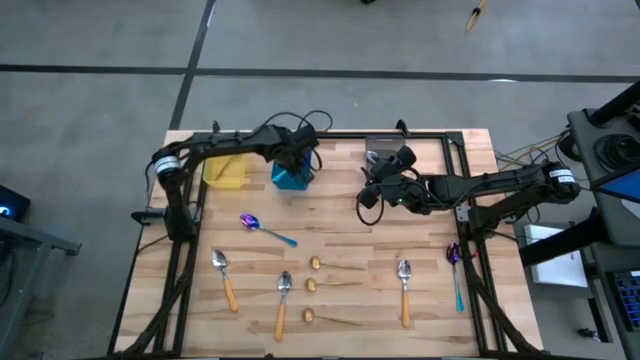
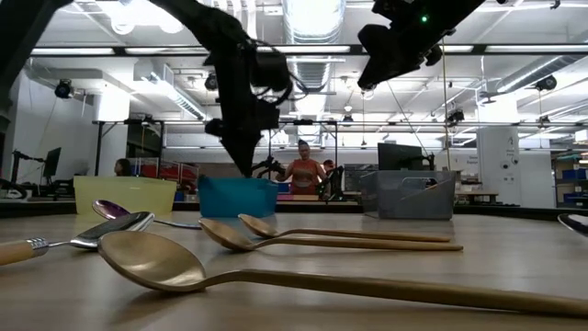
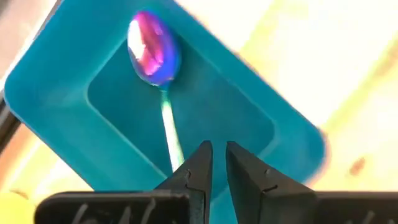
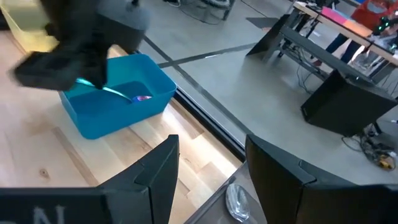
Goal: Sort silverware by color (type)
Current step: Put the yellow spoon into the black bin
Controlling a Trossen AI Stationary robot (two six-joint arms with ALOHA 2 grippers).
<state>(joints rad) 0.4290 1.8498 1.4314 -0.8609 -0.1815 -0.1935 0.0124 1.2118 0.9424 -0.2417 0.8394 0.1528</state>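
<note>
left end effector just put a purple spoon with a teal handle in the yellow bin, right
Not quite. The purple spoon lies in the blue bin, not the yellow one; the left wrist view shows it, with the left end effector above that bin.

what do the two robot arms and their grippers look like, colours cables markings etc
Both arms are dark, nearly black, slim jointed links with a white band near each shoulder. Loose black cables loop over the left arm's wrist, and more hang around the right arm's. The left gripper has two black wedge-shaped fingers tapering to points. The right gripper has broader, flat black angular fingers. Embossed lettering shows on both gripper bodies.
</note>
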